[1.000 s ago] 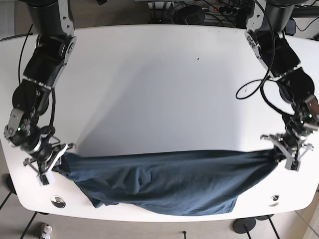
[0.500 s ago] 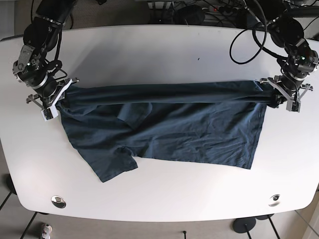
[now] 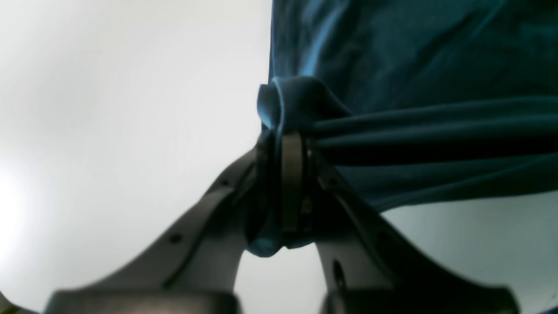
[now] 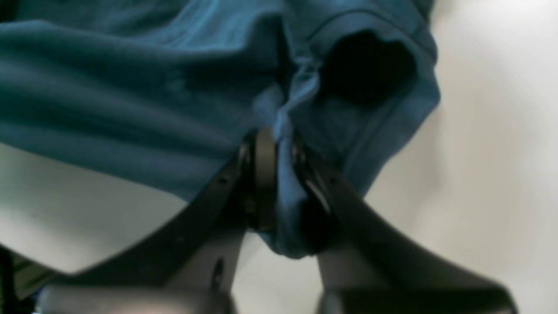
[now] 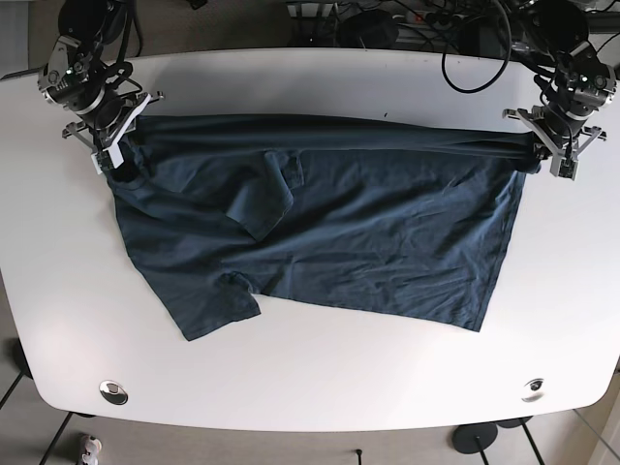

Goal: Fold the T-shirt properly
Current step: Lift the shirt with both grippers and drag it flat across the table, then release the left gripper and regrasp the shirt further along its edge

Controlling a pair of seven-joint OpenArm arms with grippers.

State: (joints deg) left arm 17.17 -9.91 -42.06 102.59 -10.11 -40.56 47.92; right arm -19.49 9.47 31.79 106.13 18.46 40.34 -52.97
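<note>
**Shirt stretched taut between two pinching grippers**

The white table [image 5: 320,87] is carrying the whole scene, and the dark blue T-shirt [image 5: 329,242] is lying spread across most of its width — its far edge pulled into a tight, nearly straight line, the rest draping toward the near side with a sleeve sticking out at the near left of the base view.

The cloth is reading as light, soft and limp: it is bunching into ridges wherever it is pinched and sagging flat wherever it is not. It is probably not slippery, but being so thin it is likely to creep out of a shallow pinch, so corners and hemmed edges are looking like the best places to take hold.

The left gripper [image 5: 550,147] is sitting at the far right of the base view, its fingers [image 3: 292,174] pressed nearly together on a gathered corner of the fabric — a small fold is poking out above the tips and folds are running off to the side under tension.

The right gripper [image 5: 108,133] is sitting at the far left, likewise clamped on a bunched edge beside a sleeve opening, with a twist of cloth wedged between its fingers [image 4: 263,174] and hanging below them.
</note>
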